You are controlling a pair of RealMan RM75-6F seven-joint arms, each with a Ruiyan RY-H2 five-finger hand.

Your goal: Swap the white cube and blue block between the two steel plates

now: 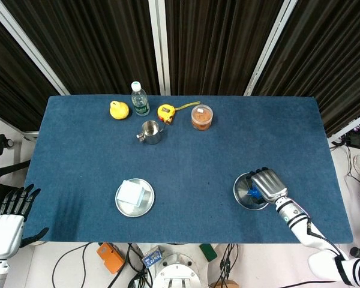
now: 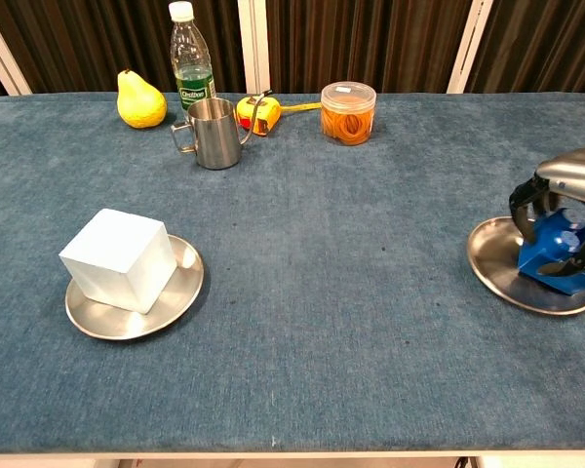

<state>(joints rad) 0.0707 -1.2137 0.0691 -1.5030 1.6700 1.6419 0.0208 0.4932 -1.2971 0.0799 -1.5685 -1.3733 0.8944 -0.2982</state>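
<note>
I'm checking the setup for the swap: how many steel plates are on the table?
2. The left steel plate sits toward the robot's left, carrying the white cube. The right steel plate is on its right, under the blue block that the right hand grips. None seems hidden.

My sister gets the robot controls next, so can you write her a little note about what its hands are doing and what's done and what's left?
Right hand: fingers curled around the blue block, which sits on the right steel plate; whether it has lifted cannot be told.
Left hand: open, holding nothing, off the near left corner of the table.
White cube: on the left steel plate, untouched.
Done: only the grip on the blue block.
Left: lift the blue block, clear the white cube off its plate, then set each one on the other's plate.
</note>
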